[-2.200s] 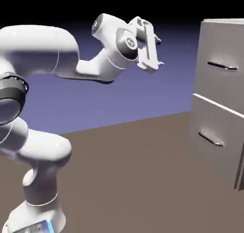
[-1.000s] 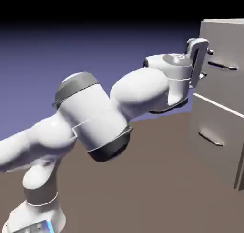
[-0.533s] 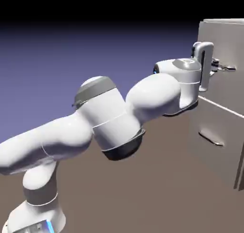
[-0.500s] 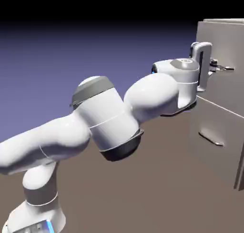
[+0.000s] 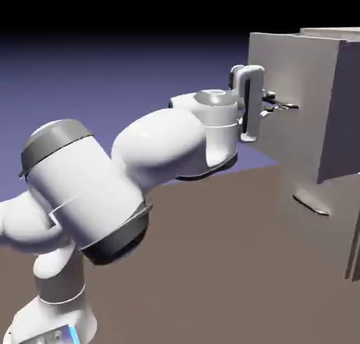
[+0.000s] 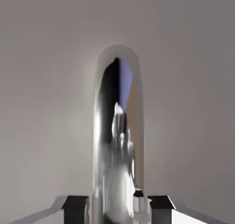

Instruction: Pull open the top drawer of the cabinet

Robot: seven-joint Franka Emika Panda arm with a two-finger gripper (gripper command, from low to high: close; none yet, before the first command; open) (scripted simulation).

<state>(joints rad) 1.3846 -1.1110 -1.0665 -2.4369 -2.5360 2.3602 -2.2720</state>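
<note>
In the exterior view, we see the top drawer (image 5: 295, 82) standing out from the cabinet (image 5: 320, 216), its front well forward of the lower drawer front (image 5: 295, 209). The drawer's side wall is exposed toward the exterior view's right, and its lower edge overhangs the brown bench (image 5: 204, 265). Between the lower drawer front and the arm (image 5: 169, 149), we note a broad bare stretch of bench; open backdrop lies above the arm. The tool (image 5: 268, 105) has little room on its drawer side, the hand housing being close to the front panel. The drawer front lies just beyond the fingertips, toward the exterior view's right. The tool is pinching the bar handle (image 6: 117, 140), which we see in the hand view, upright and mirror-bright, running down between the two dark fingertips (image 6: 75, 209). Grey panel surface extends on both sides of it.
</note>
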